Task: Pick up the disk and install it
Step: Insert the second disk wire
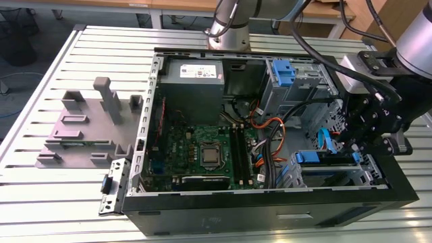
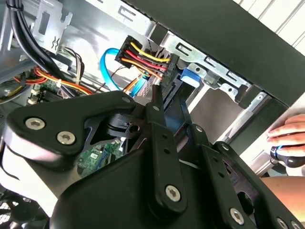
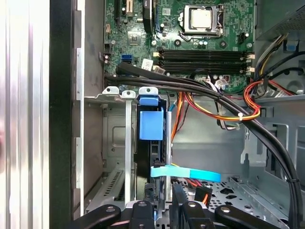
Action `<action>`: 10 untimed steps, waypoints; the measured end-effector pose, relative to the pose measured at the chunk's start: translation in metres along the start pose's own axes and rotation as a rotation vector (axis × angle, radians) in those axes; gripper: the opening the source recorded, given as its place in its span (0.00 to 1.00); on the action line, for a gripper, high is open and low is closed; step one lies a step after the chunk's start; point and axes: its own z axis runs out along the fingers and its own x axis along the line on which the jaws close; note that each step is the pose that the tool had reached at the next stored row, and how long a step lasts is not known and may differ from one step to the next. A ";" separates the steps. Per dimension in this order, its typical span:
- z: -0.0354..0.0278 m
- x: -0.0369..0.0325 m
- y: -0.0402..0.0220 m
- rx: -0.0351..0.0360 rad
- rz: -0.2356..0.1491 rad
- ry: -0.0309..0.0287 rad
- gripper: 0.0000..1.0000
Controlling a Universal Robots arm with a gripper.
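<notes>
Your disk (image 3: 151, 125) sits edge-up in the drive bay (image 1: 337, 169) at the case's (image 1: 270, 212) front corner. Your gripper (image 1: 364, 134) hovers just above it, and I cannot tell how wide the jaws stand. The case lies open on a slatted table (image 1: 40, 202).

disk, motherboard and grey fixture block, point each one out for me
disk (image 3: 151, 126): first wrist view, on the blue bracket face of the drive standing in its bay.
motherboard (image 1: 202, 147): exterior view, on the green board near the processor socket.
grey fixture block (image 1: 84, 134): exterior view, on its base.
</notes>
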 end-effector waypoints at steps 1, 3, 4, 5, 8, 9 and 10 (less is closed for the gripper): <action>-0.0022 -0.0001 0.0000 0.0000 0.000 -0.0010 0.29; -0.0073 -0.0001 -0.0001 0.0000 0.000 -0.0027 0.29; -0.0099 -0.0002 -0.0002 0.0000 0.000 -0.0036 0.29; -0.0123 -0.0002 -0.0002 0.0000 0.000 -0.0041 0.29; -0.0129 -0.0007 -0.0012 -0.0001 0.000 -0.0047 0.29; -0.0130 -0.0011 -0.0026 -0.0001 0.000 -0.0046 0.29; -0.0130 -0.0015 -0.0043 -0.0001 0.000 -0.0043 0.29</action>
